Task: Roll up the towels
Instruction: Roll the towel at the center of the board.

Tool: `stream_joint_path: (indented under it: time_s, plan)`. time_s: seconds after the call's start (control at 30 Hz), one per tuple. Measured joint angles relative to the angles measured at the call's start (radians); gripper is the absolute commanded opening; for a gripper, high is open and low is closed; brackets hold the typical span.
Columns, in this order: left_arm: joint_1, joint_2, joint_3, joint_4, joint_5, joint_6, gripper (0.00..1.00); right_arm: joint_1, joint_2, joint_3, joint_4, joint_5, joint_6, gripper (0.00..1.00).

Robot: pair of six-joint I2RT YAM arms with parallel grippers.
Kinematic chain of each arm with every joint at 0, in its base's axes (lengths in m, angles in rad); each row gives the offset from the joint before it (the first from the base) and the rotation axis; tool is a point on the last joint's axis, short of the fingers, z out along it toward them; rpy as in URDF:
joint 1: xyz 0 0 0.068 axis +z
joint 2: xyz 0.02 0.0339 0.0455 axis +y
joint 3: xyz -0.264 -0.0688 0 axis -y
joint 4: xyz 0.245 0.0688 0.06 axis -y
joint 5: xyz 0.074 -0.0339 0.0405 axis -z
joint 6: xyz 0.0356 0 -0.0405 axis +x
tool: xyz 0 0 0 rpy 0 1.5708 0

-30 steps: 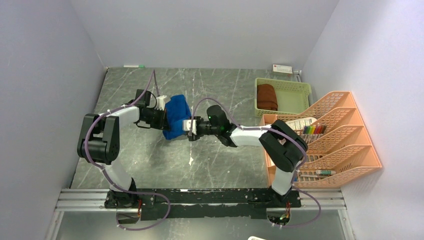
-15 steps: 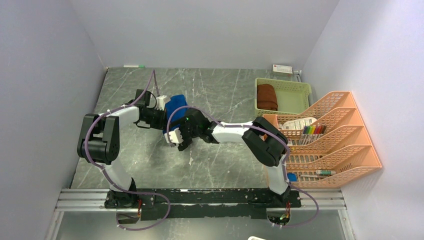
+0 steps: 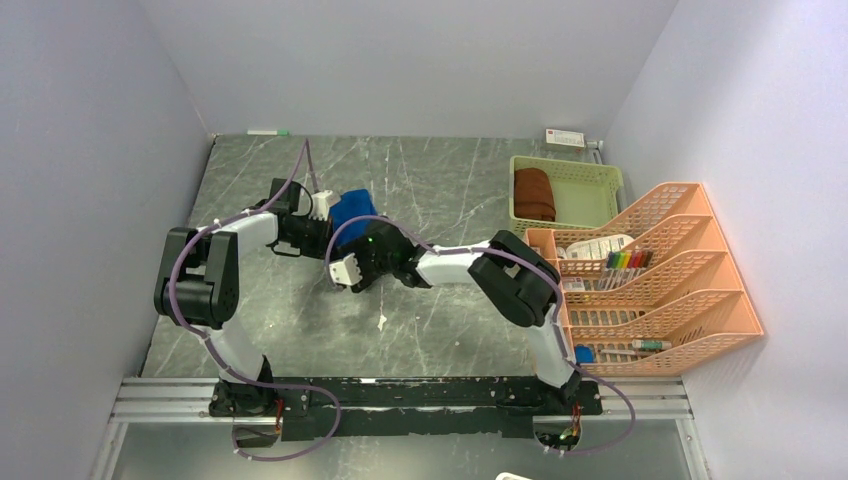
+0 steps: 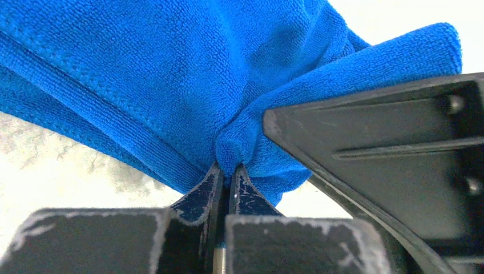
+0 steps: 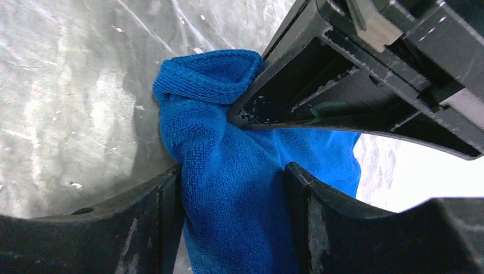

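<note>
My right arm [image 3: 450, 265] has swung leftward over the tabletop [image 3: 450, 180] to the blue towel [image 3: 352, 210], bunched between both grippers. My left gripper [image 4: 226, 171] pinches one fold tight. My right gripper [image 5: 233, 171] straddles another, jaws apart, cloth touching both; whether it grips, I cannot tell.

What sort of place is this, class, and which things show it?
Probably a robot test cell: left arm and right arm bolted to a metal rail at the edge of a marble-look table, plain walls closing it in, props like a green basket and orange file rack.
</note>
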Motion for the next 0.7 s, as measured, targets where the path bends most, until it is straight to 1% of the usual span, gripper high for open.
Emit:
stream_joint_path:
  time_s: [0.03, 0.07, 0.13, 0.17, 0.2, 0.23, 0.27, 0.3, 0.33, 0.37, 0.4, 0.43, 0.47, 0.57, 0.63, 0.7]
  plan:
    - [0.0, 0.0, 0.0, 0.0, 0.0, 0.0, 0.07, 0.0, 0.01, 0.006, 0.013, 0.013, -0.003, 0.52]
    - [0.0, 0.0, 0.0, 0.0, 0.0, 0.0, 0.07, 0.0, 0.016, 0.008, 0.021, 0.021, -0.005, 0.42]
    - [0.001, 0.0, 0.0, 0.0, 0.0, 0.0, 0.07, 0.0, 0.023, 0.008, 0.028, 0.031, -0.007, 0.14]
    - [0.002, 0.0, 0.0, 0.0, 0.0, 0.001, 0.07, 0.0, 0.026, 0.008, 0.021, 0.037, -0.002, 0.04]
    - [0.003, -0.001, 0.0, 0.0, 0.0, 0.001, 0.07, 0.0, 0.029, 0.008, 0.013, 0.04, 0.001, 0.0]
    - [0.005, -0.003, 0.0, 0.0, 0.0, 0.0, 0.07, -0.001, 0.031, 0.011, 0.007, 0.039, -0.001, 0.0]
    - [0.007, -0.005, 0.0, -0.001, 0.0, 0.0, 0.12, -0.004, 0.03, 0.024, -0.014, 0.034, 0.006, 0.0]
    - [0.012, -0.012, 0.0, -0.001, 0.001, 0.0, 0.2, -0.008, 0.03, 0.038, -0.036, 0.024, 0.012, 0.0]
    - [0.021, -0.026, 0.0, -0.002, 0.002, -0.003, 0.33, -0.017, 0.03, 0.063, -0.075, -0.001, 0.021, 0.0]
    - [0.029, -0.046, -0.001, -0.001, 0.002, -0.008, 0.48, -0.029, 0.03, 0.089, -0.111, -0.034, 0.031, 0.0]
    - [0.04, -0.077, -0.003, 0.002, -0.004, -0.013, 0.78, -0.041, 0.03, 0.113, -0.138, -0.065, 0.042, 0.0]
    - [0.054, -0.126, -0.006, 0.006, -0.03, -0.021, 0.98, -0.059, 0.031, 0.151, -0.197, -0.103, 0.057, 0.0]
    - [0.069, -0.178, -0.008, 0.014, -0.055, -0.029, 0.99, -0.082, 0.032, 0.191, -0.257, -0.148, 0.069, 0.0]
    - [0.098, -0.33, -0.013, 0.055, -0.11, -0.053, 0.99, -0.165, 0.071, 0.337, -0.425, -0.278, 0.097, 0.0]
    - [0.103, -0.433, -0.03, 0.1, -0.122, -0.06, 0.99, -0.206, 0.111, 0.433, -0.525, -0.347, 0.106, 0.0]
    - [0.099, -0.519, -0.064, 0.142, -0.116, -0.06, 0.99, -0.239, 0.185, 0.57, -0.659, -0.412, 0.114, 0.0]
